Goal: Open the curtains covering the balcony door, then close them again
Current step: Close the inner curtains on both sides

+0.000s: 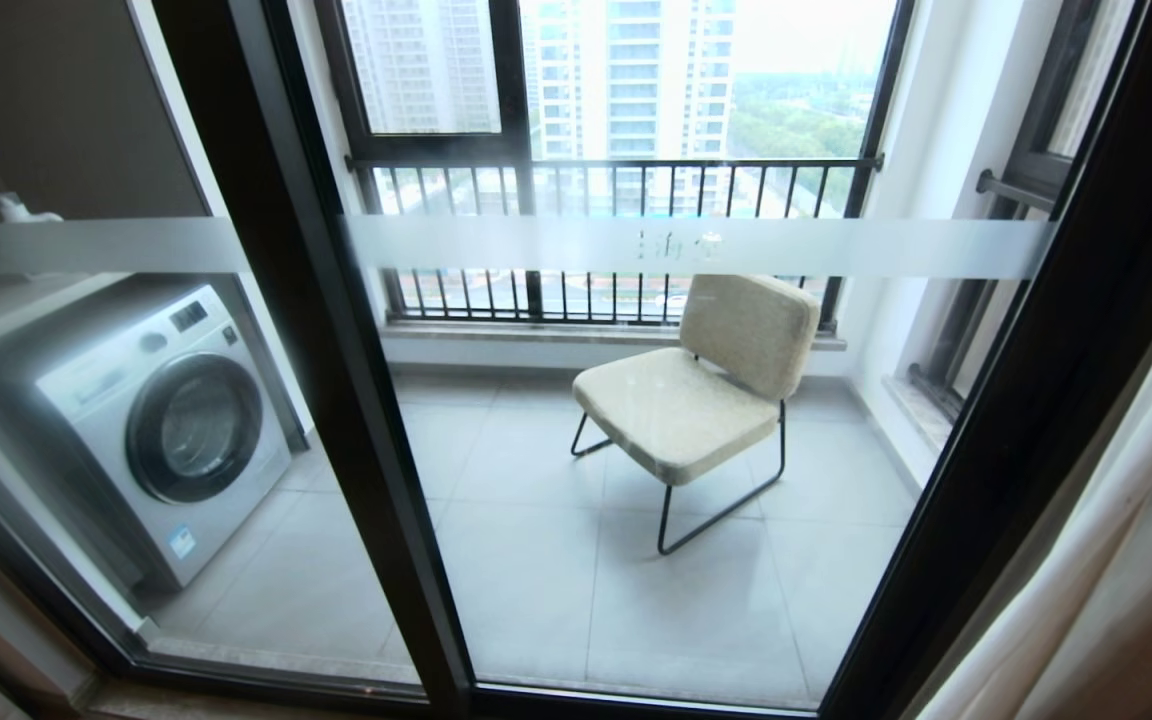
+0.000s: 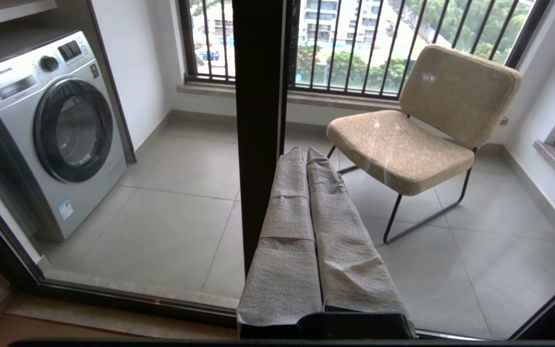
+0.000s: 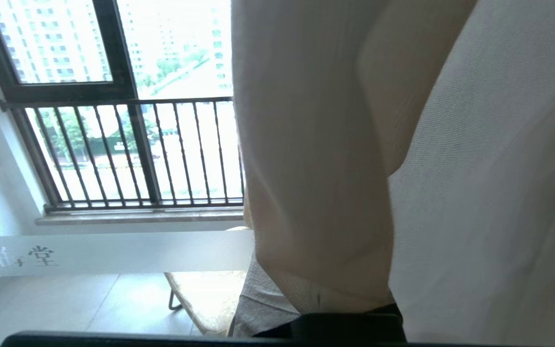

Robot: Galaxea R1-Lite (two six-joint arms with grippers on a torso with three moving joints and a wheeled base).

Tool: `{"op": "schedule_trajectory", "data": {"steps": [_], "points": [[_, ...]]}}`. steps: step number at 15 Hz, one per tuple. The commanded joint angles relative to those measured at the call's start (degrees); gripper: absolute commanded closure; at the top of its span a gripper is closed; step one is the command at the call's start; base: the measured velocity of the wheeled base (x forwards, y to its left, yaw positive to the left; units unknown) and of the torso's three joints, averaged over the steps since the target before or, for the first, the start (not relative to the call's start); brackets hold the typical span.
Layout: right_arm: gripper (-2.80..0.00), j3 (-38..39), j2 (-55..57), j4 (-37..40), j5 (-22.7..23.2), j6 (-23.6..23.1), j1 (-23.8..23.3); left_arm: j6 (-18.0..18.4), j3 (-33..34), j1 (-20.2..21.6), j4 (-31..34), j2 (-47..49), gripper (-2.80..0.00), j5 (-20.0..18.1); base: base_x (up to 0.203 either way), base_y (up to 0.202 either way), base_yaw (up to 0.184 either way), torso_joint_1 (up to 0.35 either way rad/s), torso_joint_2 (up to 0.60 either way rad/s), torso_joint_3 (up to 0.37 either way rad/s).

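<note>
The balcony door (image 1: 331, 400), glass in thick black frames with a frosted band (image 1: 696, 247), stands uncovered in the head view. The curtains (image 1: 1116, 570) hang bunched at the far right edge, cream fabric with a paler layer beside it. In the right wrist view my right gripper (image 3: 319, 299) is buried in the curtains (image 3: 335, 144); fabric drapes over its grey-wrapped fingers (image 3: 258, 308) and hides the tips, and no fabric shows pinched. My left gripper (image 2: 306, 154) is parked low in front of the door's centre post (image 2: 258, 120), shut and empty. Neither arm appears in the head view.
Behind the glass are a washing machine (image 1: 166, 430) at the left, a beige chair (image 1: 696, 400) on black legs at the middle right, and an outer window with barred railing (image 1: 616, 180). The door's bottom track (image 2: 138, 299) runs along the floor.
</note>
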Motion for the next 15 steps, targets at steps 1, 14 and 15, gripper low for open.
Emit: {"op": "schedule_trajectory", "data": {"steps": [1,14,15], "points": [[0.0,0.6,-1.6,-0.1,0.0,0.0,3.3,0.0,0.0,0.0,0.0,0.1,0.0,0.0,0.0,0.0,0.0,0.0,0.0,0.0],[0.0,6.2,-1.9,-0.2,-4.8,-1.6,13.0,0.0,0.0,0.0,0.0,0.0,0.0,0.0,0.0,0.0,0.0,0.0,0.0,0.0],[0.0,6.5,-2.0,-0.1,-4.9,-1.7,13.0,0.0,0.0,0.0,0.0,0.0,0.0,0.0,0.0,0.0,0.0,0.0,0.0,0.0]]}}
